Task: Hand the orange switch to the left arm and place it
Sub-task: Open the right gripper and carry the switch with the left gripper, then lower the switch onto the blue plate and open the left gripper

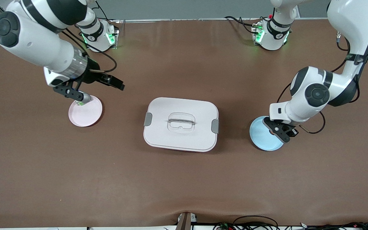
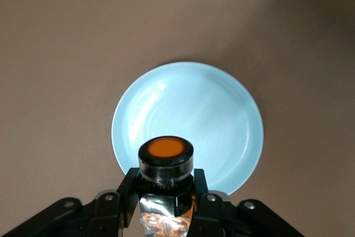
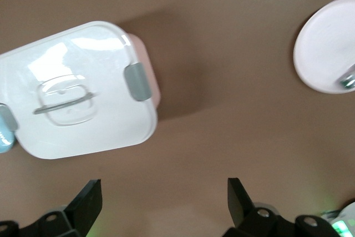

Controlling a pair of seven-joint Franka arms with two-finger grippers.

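Orange switch (image 2: pixel 166 162) held on its side in the closed left hand (image 1: pixel 282 131) above the blue plate (image 1: pixel 260 137), at 3 o'clock from the box (image 1: pixel 180 124); its long axis runs roughly level, orange cap facing sideways on the wrist camera's side. Right hand (image 1: pixel 99 85) hangs wide open and empty over the counter (image 1: pixel 184 179) beside the pink plate (image 1: pixel 89 115), which carries a small green-and-white part (image 1: pixel 81 101). Judged best practice: lower straight down, release only once seated on the plate.
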